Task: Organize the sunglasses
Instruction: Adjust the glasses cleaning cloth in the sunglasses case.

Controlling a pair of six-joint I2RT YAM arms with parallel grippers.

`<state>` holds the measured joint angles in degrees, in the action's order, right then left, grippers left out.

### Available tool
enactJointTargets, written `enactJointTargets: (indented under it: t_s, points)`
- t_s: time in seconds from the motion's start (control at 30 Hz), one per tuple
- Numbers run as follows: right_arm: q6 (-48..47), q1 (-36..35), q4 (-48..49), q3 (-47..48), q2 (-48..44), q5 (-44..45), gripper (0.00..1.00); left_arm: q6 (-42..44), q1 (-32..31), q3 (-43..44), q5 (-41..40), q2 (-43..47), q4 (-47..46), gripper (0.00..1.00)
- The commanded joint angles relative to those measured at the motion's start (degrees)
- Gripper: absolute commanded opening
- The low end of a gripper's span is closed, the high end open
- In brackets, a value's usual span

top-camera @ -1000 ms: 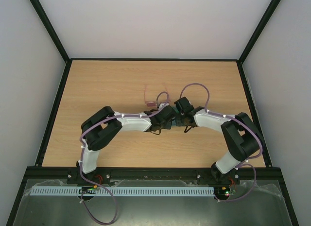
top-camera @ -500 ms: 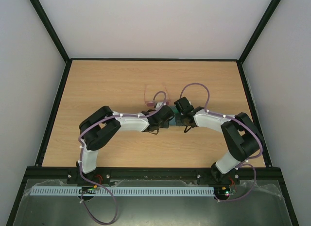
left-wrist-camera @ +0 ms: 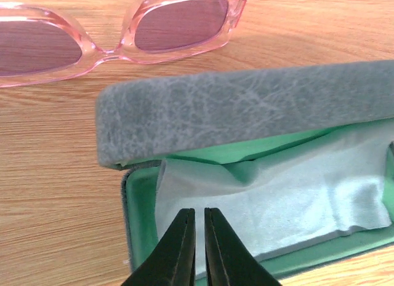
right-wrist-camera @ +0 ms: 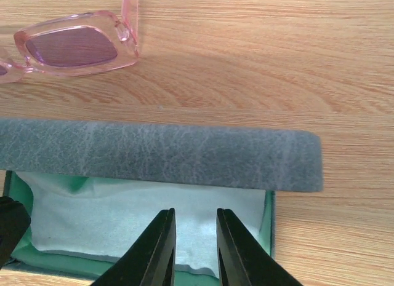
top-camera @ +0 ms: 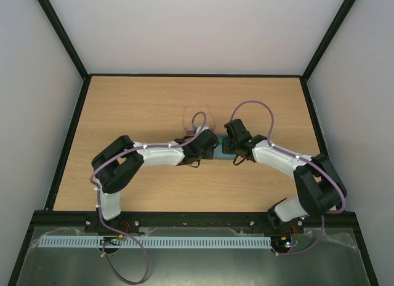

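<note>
Sunglasses [left-wrist-camera: 178,21] beside the case [left-wrist-camera: 246,107] look light, slick and brittle, so pinch the bridge gently; left gripper [left-wrist-camera: 199,237] empty, fingers together; right gripper [right-wrist-camera: 194,237] empty, slightly parted.

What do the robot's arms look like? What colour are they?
The left arm and the right arm have white shells with chunky black joints. A thin purple cable runs along each. The left pincer and right pincer each have two slim black fingers.
</note>
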<state>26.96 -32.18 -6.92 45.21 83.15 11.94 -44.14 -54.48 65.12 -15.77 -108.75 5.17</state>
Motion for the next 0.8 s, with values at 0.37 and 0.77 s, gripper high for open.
enactJointTargets:
  t_s: [0.37, 0.77]
  points:
    - [2.76, -0.34, 2.54, -2.35, 6.64, 1.06, 0.18, -0.77, -0.52, -2.28, 0.55, 0.75, -2.18, 0.09]
    - [3.09, -0.34, 0.80, -2.45, 8.62, 4.49, 0.23, -0.51, 1.81, -8.72, 0.04, 6.40, -3.87, 0.10]
